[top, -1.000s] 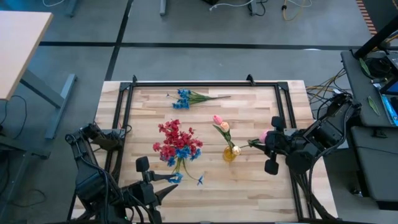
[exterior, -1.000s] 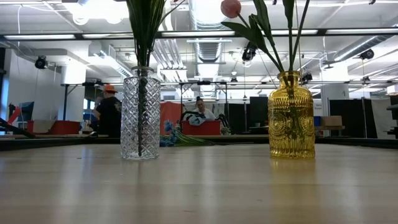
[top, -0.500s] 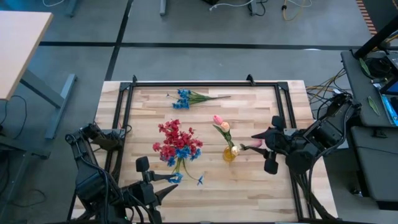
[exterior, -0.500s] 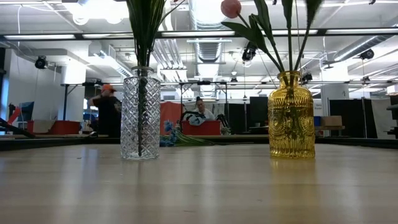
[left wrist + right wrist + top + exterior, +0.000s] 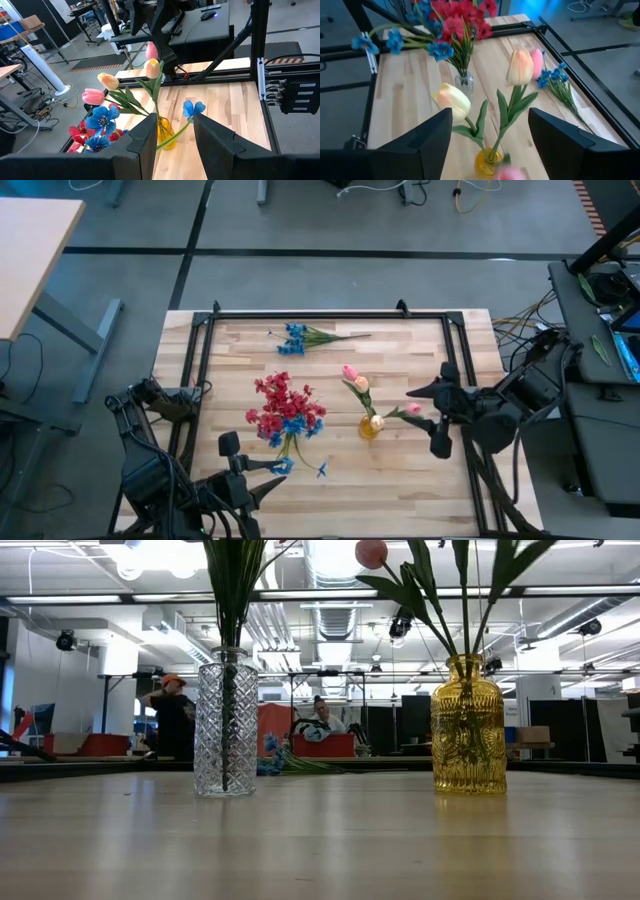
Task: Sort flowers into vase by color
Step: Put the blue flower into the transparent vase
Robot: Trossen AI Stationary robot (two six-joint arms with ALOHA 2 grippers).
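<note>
Your yellow vase stands right of centre on the table, holding pink and cream tulips, one pink bud leaning toward the right gripper. That gripper hovers just beside the vase, fingers spread wide, holding nothing. The clear vase, left of the yellow one, carries red and blue sprays. A loose blue spray lies flat near the far edge. Your left gripper waits at the near edge, fingers narrowly parted and holding nothing.
</note>
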